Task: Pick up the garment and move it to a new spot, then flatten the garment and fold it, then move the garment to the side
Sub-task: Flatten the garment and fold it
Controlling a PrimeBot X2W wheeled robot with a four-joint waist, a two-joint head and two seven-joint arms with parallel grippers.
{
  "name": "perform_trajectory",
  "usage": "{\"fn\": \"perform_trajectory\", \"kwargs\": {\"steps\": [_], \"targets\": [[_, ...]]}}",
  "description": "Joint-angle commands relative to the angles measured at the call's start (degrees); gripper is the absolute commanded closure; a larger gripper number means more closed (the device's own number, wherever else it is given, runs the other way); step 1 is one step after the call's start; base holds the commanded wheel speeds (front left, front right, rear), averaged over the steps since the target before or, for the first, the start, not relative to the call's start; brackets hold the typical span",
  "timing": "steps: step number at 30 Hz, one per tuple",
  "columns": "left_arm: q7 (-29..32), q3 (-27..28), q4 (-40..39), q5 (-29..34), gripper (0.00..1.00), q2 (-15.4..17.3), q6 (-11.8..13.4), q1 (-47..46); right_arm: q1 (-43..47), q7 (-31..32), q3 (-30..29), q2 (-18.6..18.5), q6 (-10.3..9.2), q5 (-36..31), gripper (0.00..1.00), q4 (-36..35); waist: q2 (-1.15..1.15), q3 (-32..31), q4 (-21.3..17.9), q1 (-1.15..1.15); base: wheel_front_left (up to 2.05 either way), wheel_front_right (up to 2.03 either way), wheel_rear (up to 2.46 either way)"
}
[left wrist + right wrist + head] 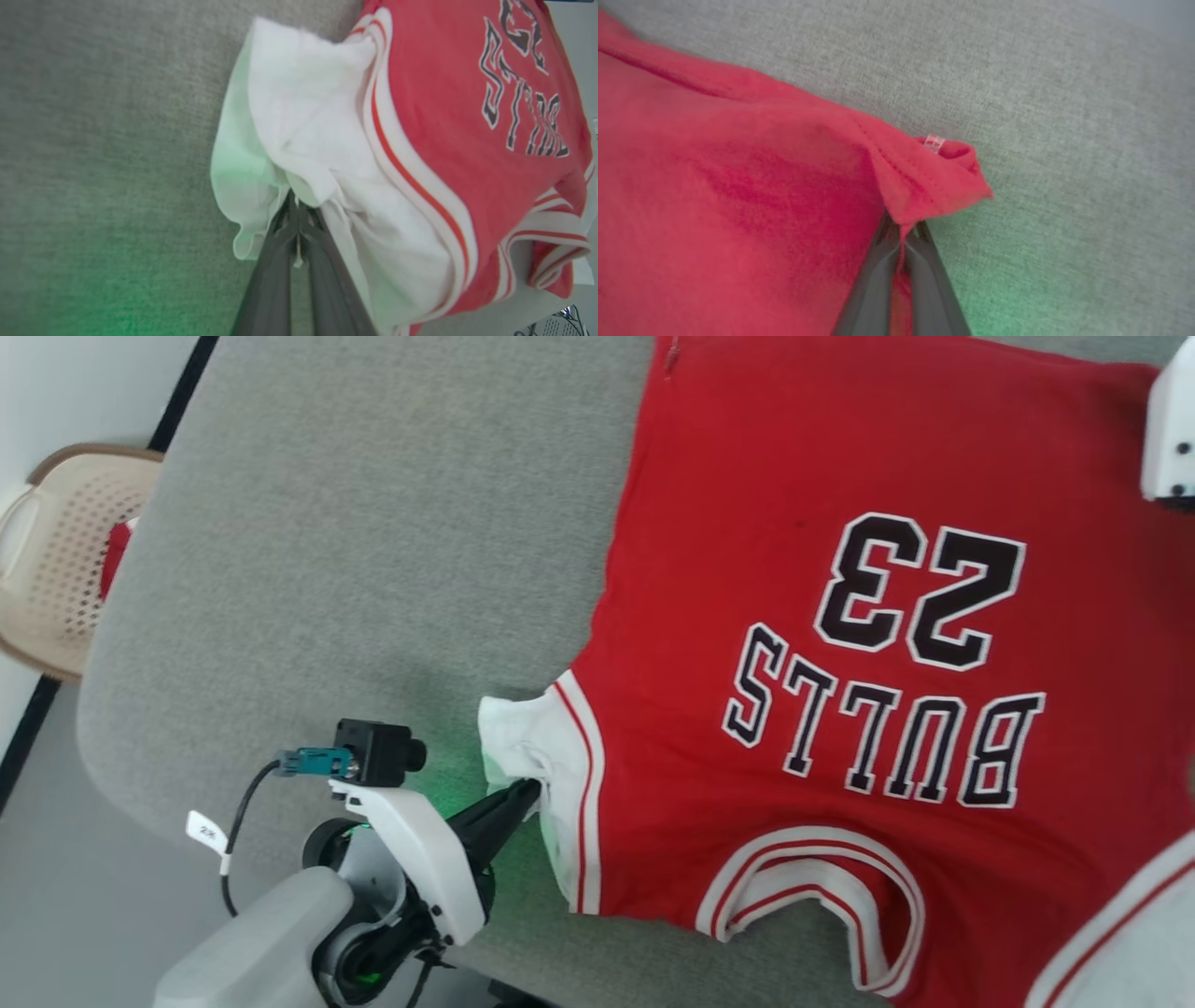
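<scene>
Red cloth: the garment (840, 569) is lying spread chest-side up on the grey fabric surface (373, 569), taking up the right half of the head view, with its neck opening turning toward the near edge.
Writing: black characters edged in white are spelling "BULLS" (887, 728) with "23" (920, 593) beyond it (both are reading upside down in the head view).
Cable tag: a small white tag (207, 833) on the black cable by the left wrist is showing "2X".
Trim: red-and-white stripes are running round the neck and along the seam of the white sleeve (523, 737).
Left gripper (527, 793): its dark fingers (280, 261) are pressing together with only a thin slit between them, pinching the bunched edge of the white sleeve (green light is tinting the cloth there).
Right gripper (901, 235): its fingers (873, 289) are closing on a red corner of the garment, the stitched hem folding over above the tips; a small clear tag (934, 141) is sticking out at that corner, its print too small to read.
Container: a beige perforated plastic seat or basket (56, 551) (I cannot tell which) is standing at the far left off the grey surface, holding something red (114, 555).
</scene>
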Motion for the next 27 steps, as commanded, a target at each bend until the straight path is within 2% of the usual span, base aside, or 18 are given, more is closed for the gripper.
{"fn": "perform_trajectory", "kwargs": {"steps": [1,4,9,14,18,23,27], "targets": [[0.73,-0.5,3.08,-0.43,1.0,0.71,1.48,1.44,7.26,1.78,0.89,0.76,0.28,0.4,1.0,3.82,0.0,-0.74,-0.98,0.0,0.0,0.0,0.0],[0.09,0.61,3.91,-1.07,1.0,1.43,1.66,1.35,7.38,-0.11,4.42,2.13,0.29,3.21,1.0,1.09,0.0,-2.15,-2.93,0.0,0.0,0.0,0.0],[-1.0,2.04,4.1,-1.18,1.0,4.24,2.78,2.39,9.2,-0.72,14.3,2.41,0.29,10.06,1.0,-6.12,0.0,-4.96,-7.81,0.0,0.0,0.0,0.0],[-1.46,2.92,2.28,-1.69,1.0,6.87,4.04,3.9,12.83,0.51,23.41,-0.93,0.28,19.84,1.0,-17.36,0.0,-7.46,-11.91,0.0,0.0,0.0,0.0],[-1.45,3.43,0.14,-2.29,1.0,8.87,5.07,5.32,16.89,2.65,28.15,-4.87,0.14,26.76,1.0,-26.88,0.0,-9.22,-14.8,0.0,0.0,0.0,0.0],[-1.93,4.23,-2.73,-3.04,1.0,11.5,6.47,7.46,23.12,6.19,29.59,-8.77,0.13,32.94,1.0,-37.15,0.0,-10.91,-18.16,0.0,0.0,0.0,0.0],[-1.79,4.62,-5.46,-3.65,1.0,13.45,7.78,9.06,31.04,9.72,26.68,-11.86,0.14,35.89,1.0,-46.44,0.0,-11.93,-20.27,0.0,0.0,0.0,0.0]]}}
